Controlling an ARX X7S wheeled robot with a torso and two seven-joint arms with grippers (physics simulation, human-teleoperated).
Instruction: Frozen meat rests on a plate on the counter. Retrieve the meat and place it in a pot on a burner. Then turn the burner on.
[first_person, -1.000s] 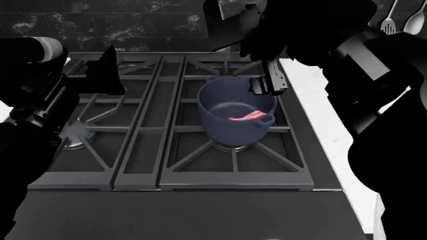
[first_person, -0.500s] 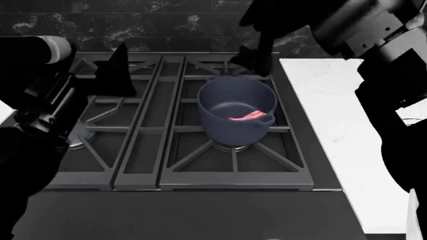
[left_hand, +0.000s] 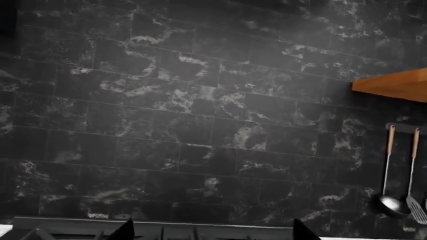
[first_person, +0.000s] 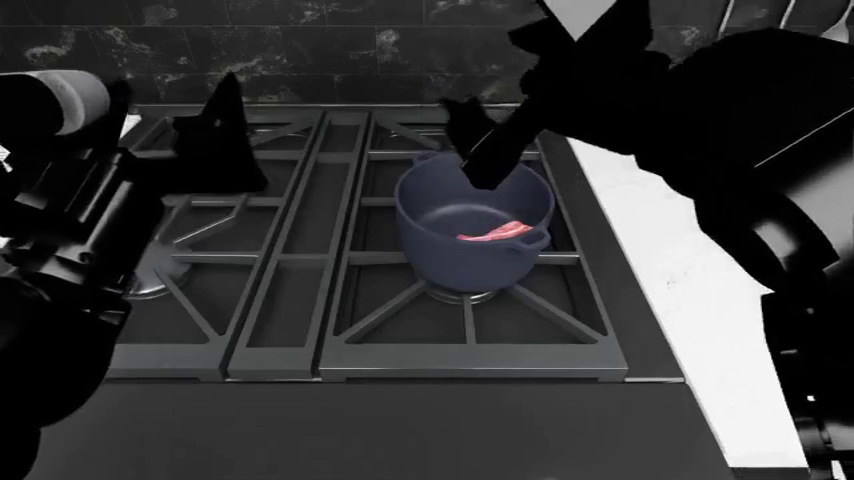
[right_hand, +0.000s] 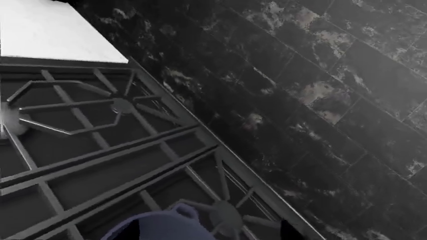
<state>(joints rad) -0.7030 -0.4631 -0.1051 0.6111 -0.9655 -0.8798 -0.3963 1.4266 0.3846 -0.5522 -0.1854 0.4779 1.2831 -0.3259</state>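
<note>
Hidden, cropped, unreadable — mostly black silhouettes.

Both arms rendered as flat black in the head view; right gripper overlapping the far rim of the pot, jaw position lost in the dark shape, and left gripper likewise unreadable. Burner almost wholly covered by the pot, only a sliver showing below. Meat partly masked by the near wall. In the right wrist view, pot cut by the frame edge — just rim visible. Hanging utensils cropped at the left wrist view's border.
</note>
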